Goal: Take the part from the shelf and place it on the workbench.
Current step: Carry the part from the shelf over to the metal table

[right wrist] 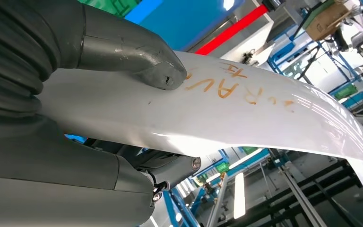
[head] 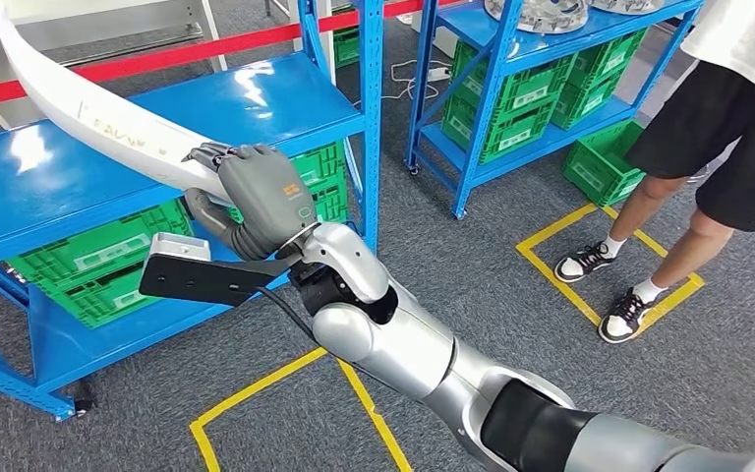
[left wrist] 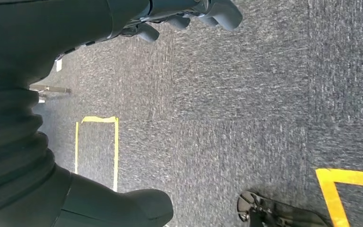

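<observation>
Right hand (head: 256,197) grasps the long white curved part (head: 79,108) at upper left, over the blue shelf (head: 285,103); left hand (left wrist: 189,19) state unclear, over carpet.

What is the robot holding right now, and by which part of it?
The right hand grips the long curved white part at its near end, thumb pressed on the lettered face and fingers under it. The left hand holds nothing.

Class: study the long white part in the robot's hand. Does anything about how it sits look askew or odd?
Yes. The right hand grips the white part at one end only, so its length juts out tilted over the blue shelf. Orange handwriting marks its surface.
</observation>
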You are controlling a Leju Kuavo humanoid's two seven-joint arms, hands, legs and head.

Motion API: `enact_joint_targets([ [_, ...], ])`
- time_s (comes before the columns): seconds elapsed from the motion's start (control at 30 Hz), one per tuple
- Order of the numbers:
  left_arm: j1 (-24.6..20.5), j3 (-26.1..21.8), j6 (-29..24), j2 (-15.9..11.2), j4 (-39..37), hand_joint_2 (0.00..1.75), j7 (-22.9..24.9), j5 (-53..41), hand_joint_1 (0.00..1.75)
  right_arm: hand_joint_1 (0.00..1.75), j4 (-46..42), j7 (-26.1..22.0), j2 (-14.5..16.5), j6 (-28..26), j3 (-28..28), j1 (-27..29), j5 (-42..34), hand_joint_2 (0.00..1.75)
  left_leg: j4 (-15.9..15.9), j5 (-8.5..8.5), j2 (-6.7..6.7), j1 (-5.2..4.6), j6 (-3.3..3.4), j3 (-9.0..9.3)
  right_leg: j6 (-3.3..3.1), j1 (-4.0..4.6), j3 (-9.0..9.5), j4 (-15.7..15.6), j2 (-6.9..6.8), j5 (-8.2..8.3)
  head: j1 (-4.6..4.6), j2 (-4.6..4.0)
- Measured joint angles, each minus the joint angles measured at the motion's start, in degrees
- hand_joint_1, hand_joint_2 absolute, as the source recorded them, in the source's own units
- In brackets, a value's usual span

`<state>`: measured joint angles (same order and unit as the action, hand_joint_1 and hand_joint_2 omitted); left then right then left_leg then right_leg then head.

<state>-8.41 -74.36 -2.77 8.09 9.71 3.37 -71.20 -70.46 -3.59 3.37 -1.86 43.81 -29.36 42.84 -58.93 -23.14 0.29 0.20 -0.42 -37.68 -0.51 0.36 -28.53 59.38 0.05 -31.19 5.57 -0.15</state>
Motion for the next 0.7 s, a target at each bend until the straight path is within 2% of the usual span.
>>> enact_joint_targets([
  [0.03,0.1,0.0,0.0,0.0,0.0,1.75,-0.1,0.0,0.0,1.75,-0.1,0.1,0.1,0.2,0.0,0.1,0.0,1.75,0.2,0.62,-0.01,0.05,-0.38,-0.11,-0.15,0.15,0.71,-1.6,0.01,-0.52,0.05,0.0],
  [0.1,0.4,0.0,0.1,-0.2,0.0,1.75,-0.3,0.1,0.0,1.75,-0.2,0.2,0.4,0.4,0.0,0.2,0.0,1.75,0.6,1.17,-0.05,0.2,-1.15,-0.44,-0.67,0.05,0.12,-2.3,-0.08,0.59,0.15,0.0],
  [0.13,0.6,0.0,0.1,-0.3,0.0,1.75,-0.4,0.3,0.0,1.75,-0.2,0.3,0.6,0.5,0.1,0.3,0.0,1.75,0.0,0.1,-0.11,0.24,-1.45,-0.89,-1.13,-0.11,-0.39,-2.5,-0.18,1.32,0.06,0.0],
  [0.17,0.8,0.0,0.1,-0.4,0.0,1.75,-0.6,0.5,0.0,1.75,-0.3,0.3,0.8,0.6,0.1,0.4,0.1,1.75,-1.6,-2.01,-0.17,0.27,-1.72,-1.53,-1.54,-0.3,-1.01,-2.7,-0.28,2.08,-0.03,0.0],
  [0.23,1.1,0.0,0.0,-0.5,0.0,1.75,-1.1,1.3,0.0,1.75,-0.3,0.2,1.1,1.0,0.2,0.5,0.2,1.75,-7.8,-7.81,-0.22,0.41,-2.15,-3.06,-1.95,-0.34,-2.61,-2.7,-0.34,3.43,-0.17,0.0],
  [0.27,1.2,0.0,-0.1,-0.6,0.0,1.75,-1.2,1.6,0.0,1.75,-0.3,0.0,1.2,1.2,0.4,0.6,0.1,1.75,-11.5,-9.65,-0.21,0.45,-2.36,-3.61,-1.92,-0.33,-3.5,-2.6,-0.35,4.09,-0.17,0.0],
  [0.3,1.2,0.0,-0.3,-0.6,0.0,1.75,-1.1,1.8,0.0,1.75,-0.3,-0.2,1.2,1.4,0.5,0.6,0.1,1.75,-14.3,-10.08,-0.21,0.48,-2.53,-3.72,-1.84,-0.33,-4.46,-2.4,-0.37,4.75,-0.17,0.0],
  [0.33,1.3,0.0,-0.4,-0.6,0.0,1.75,-0.9,1.9,0.0,1.75,-0.2,-0.4,1.2,1.5,0.7,0.6,-0.1,1.75,-15.7,-9.19,-0.21,0.51,-2.64,-3.18,-1.71,-0.35,-5.48,-2.2,-0.39,5.37,-0.17,0.0],
  [0.37,1.3,0.0,-0.6,-0.6,0.0,1.75,-0.7,1.9,0.0,1.75,-0.2,-0.7,1.2,1.5,0.7,0.5,-0.2,1.75,-15.0,-7.48,-0.21,0.55,-2.68,-1.7,-1.55,-0.4,-6.5,-1.9,-0.42,5.94,-0.17,0.0],
  [0.4,1.3,0.0,-0.7,-0.6,0.0,1.75,-0.5,1.9,0.0,1.75,-0.1,-0.9,1.1,1.5,0.8,0.4,-0.3,1.75,-12.6,-5.98,-0.21,0.61,-2.68,0.69,-1.35,-0.44,-7.45,-1.6,-0.45,6.47,-0.17,0.0],
  [0.43,1.2,0.0,-0.9,-0.5,0.0,1.75,-0.4,1.9,0.0,1.75,0.0,-1.0,1.1,1.5,0.8,0.3,-0.4,1.75,-8.6,-5.77,-0.23,0.58,-2.62,3.91,-1.08,-0.4,-8.3,-1.3,-0.47,6.95,-0.17,0.0],
  [0.47,1.2,0.0,-1.0,-0.4,0.0,1.75,-0.4,1.9,0.0,1.75,0.0,-1.1,1.1,1.5,0.8,0.2,-0.4,1.75,-4.3,-6.48,-0.29,0.51,-2.4,7.02,-0.79,-0.36,-8.92,-1.0,-0.51,7.4,-0.12,0.0],
  [0.5,1.1,0.0,-1.1,-0.4,0.0,1.75,-0.4,1.9,0.0,1.75,0.0,-1.1,1.1,1.5,0.8,0.1,-0.4,1.75,-0.9,-7.46,-0.35,0.38,-2.11,9.11,-0.52,-0.32,-9.27,-0.8,-0.57,7.92,-0.08,0.0],
  [0.53,1.0,0.0,-1.1,-0.3,-0.1,1.75,-0.3,1.9,0.0,1.75,0.0,-1.1,1.1,1.5,0.8,0.0,-0.5,1.75,1.1,-8.34,-0.42,0.18,-1.76,10.23,-0.23,-0.32,-9.47,-0.8,-0.63,8.45,-0.04,0.0],
  [0.6,1.1,0.0,-1.1,-0.2,-0.1,1.75,-0.2,1.8,0.0,1.75,0.1,-1.1,1.0,1.4,0.8,-0.1,-0.5,1.75,1.7,-7.83,-0.3,0.14,-0.8,9.67,0.39,-0.42,-9.69,-1.0,-0.63,9.27,-0.07,0.0],
  [0.63,1.0,0.0,-1.1,-0.1,-0.1,1.75,0.0,1.7,0.0,1.75,0.2,-1.0,0.9,1.3,0.9,-0.1,-0.5,1.75,1.8,-7.29,-0.18,0.23,-0.25,9.3,0.76,-0.47,-10.04,-0.5,-0.5,8.53,-0.07,0.0],
  [0.67,1.0,0.0,-1.1,-0.1,-0.1,1.75,0.2,1.5,0.0,1.75,0.4,-1.0,0.6,1.1,0.9,-0.1,-0.5,1.75,1.8,-6.6,-0.03,0.37,0.3,8.73,1.1,-0.53,-10.63,1.0,-0.37,6.67,-0.05,0.0],
  [0.7,0.9,0.0,-1.1,0.0,-0.1,1.75,0.5,1.3,0.0,1.75,0.5,-0.9,0.3,0.8,1.0,-0.1,-0.5,1.75,1.8,-5.88,0.1,0.47,0.69,8.04,1.38,-0.66,-11.45,3.6,-0.24,3.86,-0.04,0.0],
])
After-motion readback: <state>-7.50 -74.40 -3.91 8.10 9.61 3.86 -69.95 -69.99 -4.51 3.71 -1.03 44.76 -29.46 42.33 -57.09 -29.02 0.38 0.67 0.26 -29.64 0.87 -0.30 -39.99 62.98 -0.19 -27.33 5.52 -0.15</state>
